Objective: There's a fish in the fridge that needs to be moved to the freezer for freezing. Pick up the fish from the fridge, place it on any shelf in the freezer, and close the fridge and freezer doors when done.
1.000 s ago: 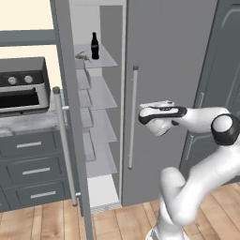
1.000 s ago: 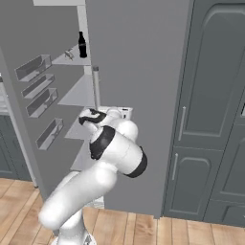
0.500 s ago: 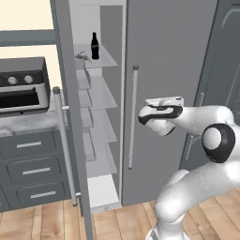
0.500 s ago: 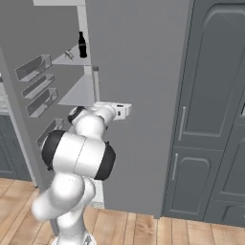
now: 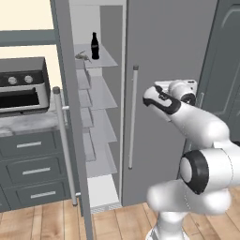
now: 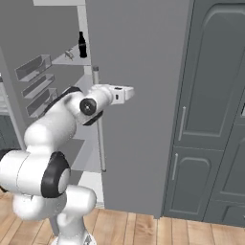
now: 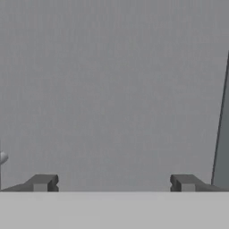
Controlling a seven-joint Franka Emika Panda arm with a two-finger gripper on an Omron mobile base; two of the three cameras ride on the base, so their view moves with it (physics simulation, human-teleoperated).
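Fish point(image 5: 82, 56) lies on the top glass shelf point(image 5: 104, 58) of the freezer point(image 5: 101, 122), just left of a black bottle point(image 5: 94, 46); in the right base view it is a small grey shape point(image 6: 70, 55) beside the bottle point(image 6: 82, 44). The freezer door point(image 5: 70, 117) stands open. The fridge door point(image 5: 164, 84) is shut, its bar handle point(image 5: 132, 117) upright. Close before that flat grey door, the gripper point(image 7: 113, 182) holds nothing, its fingers point(image 7: 41, 182) spread wide apart.

No text, label, brand or number can be read anywhere.
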